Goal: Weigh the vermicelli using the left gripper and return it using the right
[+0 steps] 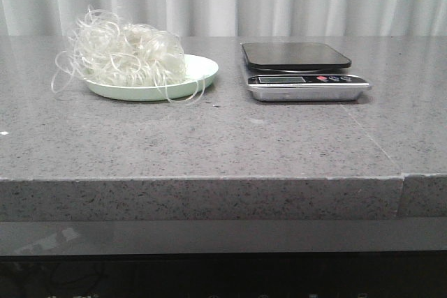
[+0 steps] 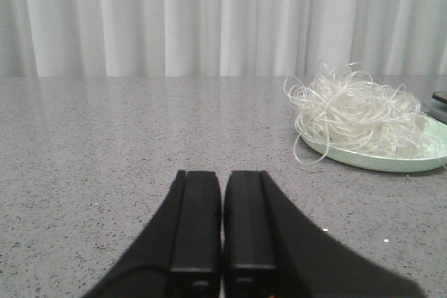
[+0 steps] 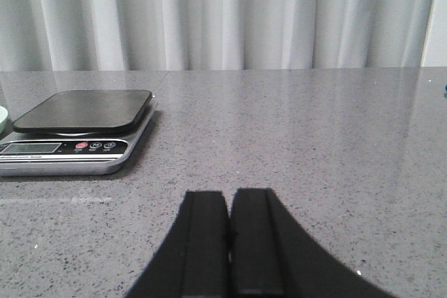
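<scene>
Translucent whitish strands make up the vermicelli (image 1: 124, 54), a fluffy nest heaped on a pale green plate (image 1: 202, 68) toward the far left of the grey stone table (image 1: 209, 137), with the scale (image 1: 302, 71) just beside the plate on its right, nearer the table's middle. Several loops spill over the plate's near rim and hang down toward the tabletop, clear in the left wrist view (image 2: 360, 113).

My guess is that the nest weighs very little and is springy rather than stiff: squeezed, it should compress and then bounce back, and dry strands of this kind may snap if pinched hard. Thin, smooth curls could also slide out of a shallow grip (stray loops may drag behind, or catch on the plate rim). The sensible hold looks to be the dense centre of the mound, coming from above with the jaws wide and closing deep into the tangle, not on the loose outer loops.

Neither arm shows in the front view. The left gripper (image 2: 222, 225) has its fingers pressed together on nothing, low over bare table well apart from the plate. The right gripper (image 3: 229, 242) is likewise closed and empty, near the scale's right side.
</scene>
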`<act>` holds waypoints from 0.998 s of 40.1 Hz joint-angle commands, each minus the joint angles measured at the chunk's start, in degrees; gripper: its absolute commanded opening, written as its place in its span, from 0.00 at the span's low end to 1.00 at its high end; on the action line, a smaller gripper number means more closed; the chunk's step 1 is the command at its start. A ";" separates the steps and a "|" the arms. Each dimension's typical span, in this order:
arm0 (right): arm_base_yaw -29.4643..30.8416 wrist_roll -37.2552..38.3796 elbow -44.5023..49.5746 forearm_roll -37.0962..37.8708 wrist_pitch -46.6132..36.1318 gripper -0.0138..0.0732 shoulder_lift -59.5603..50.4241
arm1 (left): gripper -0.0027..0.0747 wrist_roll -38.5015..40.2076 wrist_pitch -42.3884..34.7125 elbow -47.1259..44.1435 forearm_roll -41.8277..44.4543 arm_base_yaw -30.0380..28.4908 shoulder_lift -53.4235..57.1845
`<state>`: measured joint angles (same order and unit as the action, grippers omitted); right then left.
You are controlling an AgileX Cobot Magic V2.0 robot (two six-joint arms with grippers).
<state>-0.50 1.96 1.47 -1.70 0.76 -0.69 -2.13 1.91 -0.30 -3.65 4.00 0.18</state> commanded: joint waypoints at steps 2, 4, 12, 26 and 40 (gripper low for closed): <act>0.23 0.13 -0.16 0.60 -4.89 0.34 -0.83 | 0.24 -0.11 -4.76 -2.14 -0.32 -0.10 1.38; 0.23 0.12 -0.16 0.60 -4.85 0.34 -0.83 | 0.24 -0.11 -4.76 -2.14 -0.32 -0.10 1.38; 0.23 0.12 -0.16 0.60 -4.58 0.34 -0.83 | 0.24 -0.11 -4.76 -2.14 -0.32 -0.10 1.38; 0.23 0.12 -0.16 0.60 -4.52 0.34 -0.83 | 0.24 -0.11 -4.76 -2.14 -0.32 -0.10 1.38; 0.23 0.12 -0.16 0.60 -4.52 0.34 -0.83 | 0.24 -0.11 -4.76 -2.14 -0.32 -1.38 1.38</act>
<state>-0.50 2.20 1.47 -1.70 0.76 -0.69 -2.13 1.91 -0.30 -3.65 2.47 0.18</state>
